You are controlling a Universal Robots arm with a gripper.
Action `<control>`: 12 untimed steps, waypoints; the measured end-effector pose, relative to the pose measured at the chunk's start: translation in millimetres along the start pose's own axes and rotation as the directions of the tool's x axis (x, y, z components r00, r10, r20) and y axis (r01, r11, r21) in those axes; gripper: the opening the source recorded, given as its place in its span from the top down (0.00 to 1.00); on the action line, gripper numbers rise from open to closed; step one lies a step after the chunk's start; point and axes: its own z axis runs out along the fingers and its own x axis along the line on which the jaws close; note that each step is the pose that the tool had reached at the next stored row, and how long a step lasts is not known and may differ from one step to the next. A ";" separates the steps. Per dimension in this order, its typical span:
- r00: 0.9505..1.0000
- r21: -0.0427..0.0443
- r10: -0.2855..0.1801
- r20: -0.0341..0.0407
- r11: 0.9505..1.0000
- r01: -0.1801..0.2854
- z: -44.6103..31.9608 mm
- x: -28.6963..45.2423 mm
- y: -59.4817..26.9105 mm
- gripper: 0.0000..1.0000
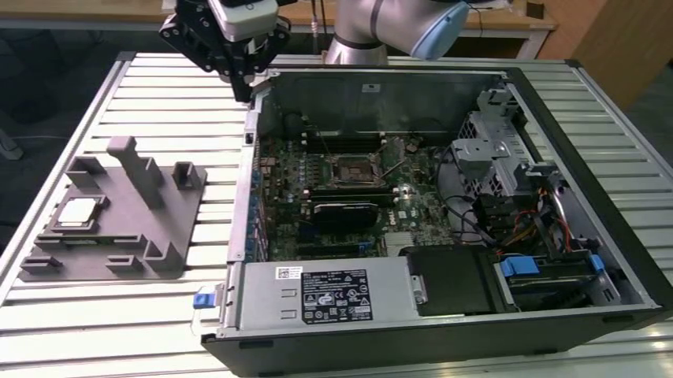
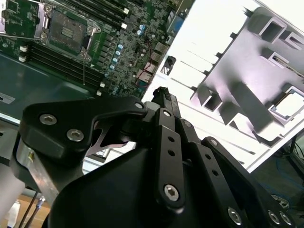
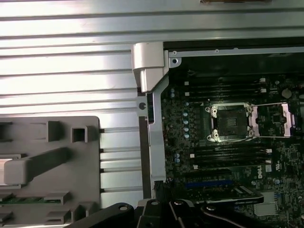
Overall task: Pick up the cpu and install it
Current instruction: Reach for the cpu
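Black jointed tool (image 2: 161, 97), clenched on nothing, hangs over a corner of the open computer case (image 1: 421, 87). Inside, the square metal-framed socket (image 3: 231, 122) sits on the green motherboard (image 3: 178, 142). Flat, silvery square cpu (image 1: 79, 213) rests in the grey plastic fixture (image 1: 118, 230), near the slatted metal desk's (image 1: 169, 102) edge at the exterior view's left.

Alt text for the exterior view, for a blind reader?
A small square silvery cpu lies in a grey plastic fixture block on a slatted metal table, at the exterior view's left of an open black computer case. The black gripper hangs over the case's far corner, apart from the cpu.
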 end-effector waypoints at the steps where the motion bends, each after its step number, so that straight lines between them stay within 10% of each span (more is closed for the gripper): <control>1: 1.000 0.000 0.000 0.000 1.000 0.000 -0.1 1.3 -0.1 0.89; 12: 1.000 0.000 0.000 0.000 1.000 0.000 -0.6 17.5 -1.2 0.89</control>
